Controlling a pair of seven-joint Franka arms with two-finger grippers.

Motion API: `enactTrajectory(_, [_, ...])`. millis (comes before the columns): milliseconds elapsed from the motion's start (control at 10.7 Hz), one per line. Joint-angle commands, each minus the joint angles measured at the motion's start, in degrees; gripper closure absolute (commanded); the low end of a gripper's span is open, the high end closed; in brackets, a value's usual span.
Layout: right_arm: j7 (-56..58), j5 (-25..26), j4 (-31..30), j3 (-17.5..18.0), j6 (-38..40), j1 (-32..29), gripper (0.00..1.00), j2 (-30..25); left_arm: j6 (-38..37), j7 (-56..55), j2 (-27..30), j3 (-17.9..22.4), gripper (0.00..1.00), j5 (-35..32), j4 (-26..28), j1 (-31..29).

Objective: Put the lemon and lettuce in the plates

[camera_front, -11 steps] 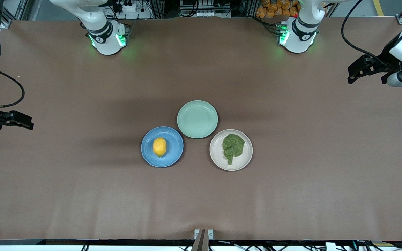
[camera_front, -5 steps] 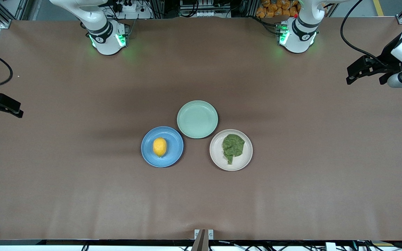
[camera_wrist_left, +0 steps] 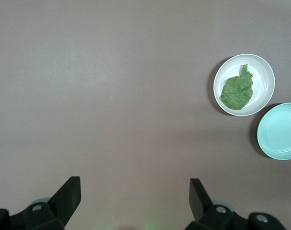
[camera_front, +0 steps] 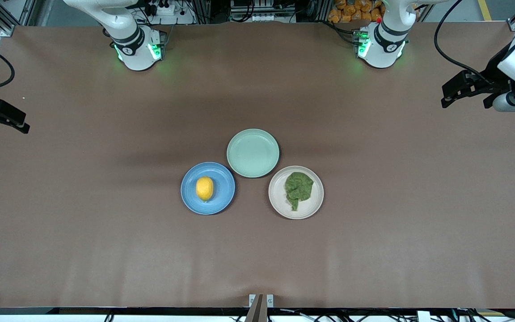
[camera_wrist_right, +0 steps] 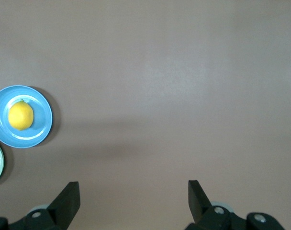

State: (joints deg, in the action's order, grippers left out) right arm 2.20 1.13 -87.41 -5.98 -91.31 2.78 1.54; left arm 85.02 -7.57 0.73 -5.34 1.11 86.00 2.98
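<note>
Table [camera_front: 105,250] carries three plates: mint plate [camera_front: 253,153] at twelve o'clock, blue plate [camera_front: 208,188] with lemon [camera_front: 204,188] at eight, cream plate [camera_front: 296,192] with lettuce [camera_front: 298,188] at four. Left gripper [camera_front: 454,91] and right gripper [camera_front: 5,117] hang open, empty, over the table ends, well apart from both.

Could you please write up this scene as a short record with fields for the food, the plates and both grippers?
lemon: on the blue plate
lettuce: on the cream-white plate
mint-green plate: bare, farther from the front camera than the other two
left gripper: open, holding nothing, over the left arm's end of the table
right gripper: open, holding nothing, over the right arm's end of the table
task: both items placed
</note>
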Motion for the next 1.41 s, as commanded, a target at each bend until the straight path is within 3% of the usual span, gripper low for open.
enactTrajectory(0, [0.43,0.1,-2.51,-0.09,-2.64,0.04,0.0,-2.42,-1.17,0.89,-0.2,-0.1,0.0,1.53,-1.27,-0.16])
enactTrajectory(281, [0.35,-0.6,-0.05,-0.52,-0.89,-0.49,0.0,-1.89,-1.17,0.63,-0.11,0.07,0.0,1.35,-1.27,-0.16])
enactTrajectory(469, [0.26,0.35,1.01,1.04,-1.41,-0.06,0.0,-1.98,-1.17,0.63,-0.11,0.07,0.0,1.44,-1.27,-0.43])
enactTrajectory(1312, [0.08,0.1,1.19,0.35,3.86,-0.15,0.0,-2.24,-1.08,0.8,-0.46,0.51,0.0,1.0,-1.1,-0.69])
